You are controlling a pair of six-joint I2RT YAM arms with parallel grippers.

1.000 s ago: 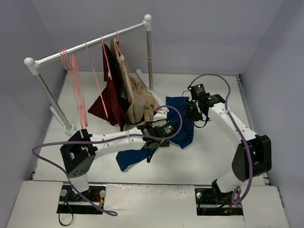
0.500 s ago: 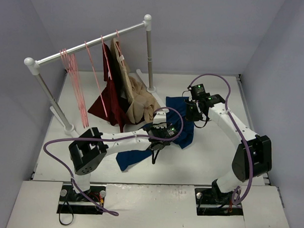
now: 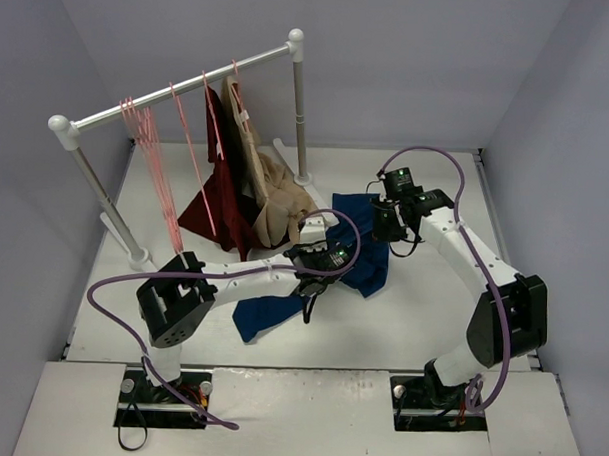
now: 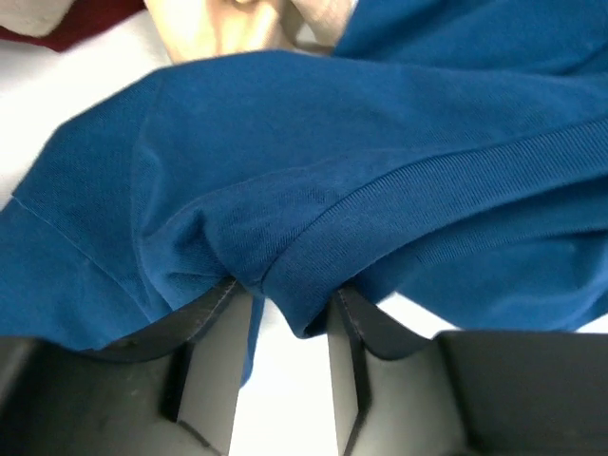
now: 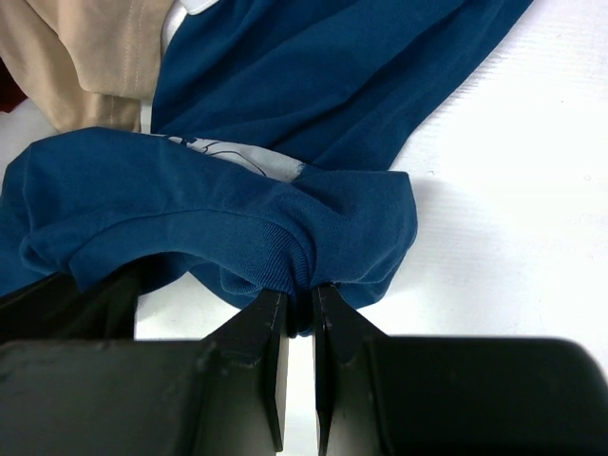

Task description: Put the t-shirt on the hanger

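The blue t-shirt point(image 3: 367, 268) lies crumpled on the white table, between the two arms. My right gripper point(image 3: 389, 234) is shut on a bunched ribbed edge of the t-shirt point(image 5: 285, 247) and holds it just off the table. My left gripper point(image 3: 308, 288) is at the shirt's near left part. Its jaws stand apart, and a rounded fold of the shirt's ribbed hem point(image 4: 380, 209) hangs between the fingertips. Several thin pink hangers point(image 3: 151, 173) hang empty on the rail at the back left. No hanger is near the shirt.
A white rail point(image 3: 179, 89) on two posts crosses the back left. A dark red garment point(image 3: 217, 210) and a tan garment point(image 3: 275, 202) hang from it and pool on the table beside the shirt. Grey walls close in three sides.
My left arm has shifted its elbow to the right and brought its gripper onto the shirt's hem. The right gripper and the shirt have barely moved.
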